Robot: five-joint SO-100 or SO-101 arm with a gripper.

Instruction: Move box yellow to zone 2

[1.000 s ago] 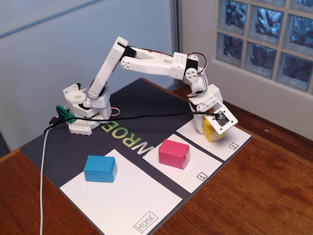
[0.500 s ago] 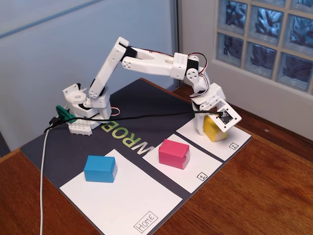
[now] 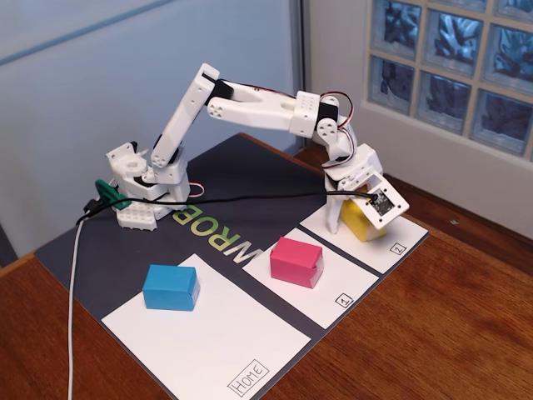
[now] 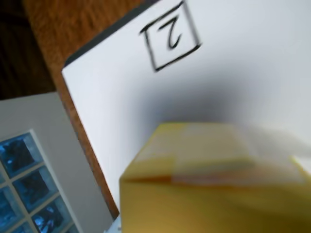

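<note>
The yellow box (image 3: 361, 223) is small and oblong and sits between my gripper's fingers at the far end of the zone 2 sheet (image 3: 380, 252), at or just above the paper. My gripper (image 3: 350, 225) points down and is shut on the box, with one white finger (image 3: 333, 215) on its left side. In the wrist view the blurred yellow box (image 4: 209, 179) fills the bottom. The white zone 2 sheet (image 4: 243, 63) with its boxed "2" lies beyond it. My fingers do not show there.
A pink box (image 3: 296, 261) stands on the sheet marked "1" (image 3: 333, 287). A blue box (image 3: 171, 287) stands on the larger "Home" sheet (image 3: 216, 342). All sheets lie on a dark mat (image 3: 250, 175) on a wooden table (image 3: 450, 333). A black cable (image 3: 208, 201) runs across the mat.
</note>
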